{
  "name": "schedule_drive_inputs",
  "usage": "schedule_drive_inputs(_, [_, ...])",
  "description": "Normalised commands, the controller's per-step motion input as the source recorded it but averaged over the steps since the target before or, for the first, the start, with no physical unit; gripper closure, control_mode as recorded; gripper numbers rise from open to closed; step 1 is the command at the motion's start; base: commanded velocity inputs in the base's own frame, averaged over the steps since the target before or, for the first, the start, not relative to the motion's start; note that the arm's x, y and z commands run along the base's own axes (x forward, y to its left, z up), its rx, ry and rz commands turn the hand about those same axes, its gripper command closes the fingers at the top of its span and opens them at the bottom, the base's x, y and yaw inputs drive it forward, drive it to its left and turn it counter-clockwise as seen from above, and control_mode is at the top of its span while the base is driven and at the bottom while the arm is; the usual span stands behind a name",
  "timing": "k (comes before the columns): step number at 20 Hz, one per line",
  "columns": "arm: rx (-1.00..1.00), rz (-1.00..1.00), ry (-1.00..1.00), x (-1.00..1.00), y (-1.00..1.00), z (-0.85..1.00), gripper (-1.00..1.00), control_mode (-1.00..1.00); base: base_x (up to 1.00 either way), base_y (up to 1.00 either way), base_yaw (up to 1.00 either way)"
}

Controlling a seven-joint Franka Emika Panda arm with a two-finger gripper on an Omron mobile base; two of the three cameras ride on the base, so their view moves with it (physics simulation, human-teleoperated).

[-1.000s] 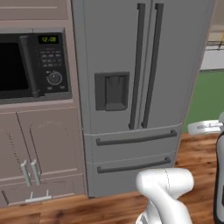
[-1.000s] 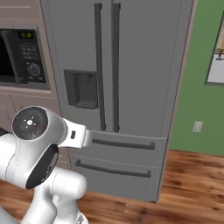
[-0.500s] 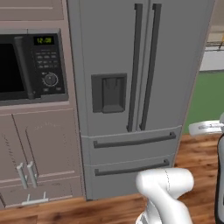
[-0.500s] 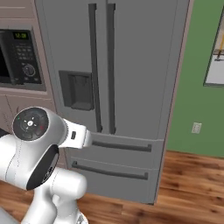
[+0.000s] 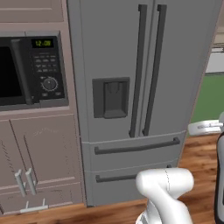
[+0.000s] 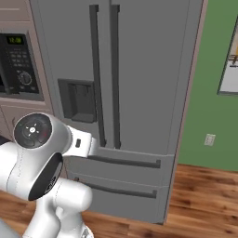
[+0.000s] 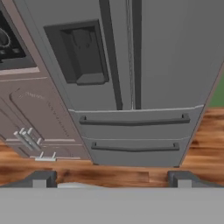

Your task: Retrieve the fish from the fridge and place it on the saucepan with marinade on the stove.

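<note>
The fridge (image 5: 175, 65) stands straight ahead, tall and grey, with both upper doors and both bottom drawers closed. Its long vertical handles (image 5: 148, 70) meet at the middle and a dark dispenser recess (image 5: 110, 98) sits in the left door. The fridge (image 6: 153, 69) also shows from the right side and, lower down, in the hand view (image 7: 175, 52). My gripper (image 7: 110, 180) is open with nothing between its fingertips (image 7: 40, 179), held back from the fridge and facing its drawers. The fish is hidden. The saucepan, marinade and stove are out of view.
A black-fronted microwave (image 5: 35, 70) sits in the cabinetry left of the fridge, with beige cabinet doors (image 5: 39, 153) below it. Wooden floor (image 6: 204, 195) runs in front. A green wall (image 6: 214, 93) with a framed picture (image 6: 230, 56) lies to the right.
The whole picture has shifted: the fridge looms slightly larger and sits further left, so the base has driven closer. The gripper has stayed open.
</note>
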Motion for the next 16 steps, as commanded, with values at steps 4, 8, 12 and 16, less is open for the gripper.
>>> schedule_drive_inputs(4, [0.0,0.0,0.0,0.0,0.0,0.0,-1.0,1.0,0.06,0.0,0.0])
schedule_drive_inputs(8, [0.0,0.0,0.0,0.0,0.0,0.0,-1.0,1.0,0.45,0.0,0.0])
schedule_drive_inputs(12, [0.0,0.0,0.04,0.34,0.0,0.0,-1.0,-1.0,0.25,0.0,0.0])
schedule_drive_inputs(16, [0.0,0.0,0.04,0.73,0.0,0.0,-1.0,-1.0,0.0,0.0,0.0])
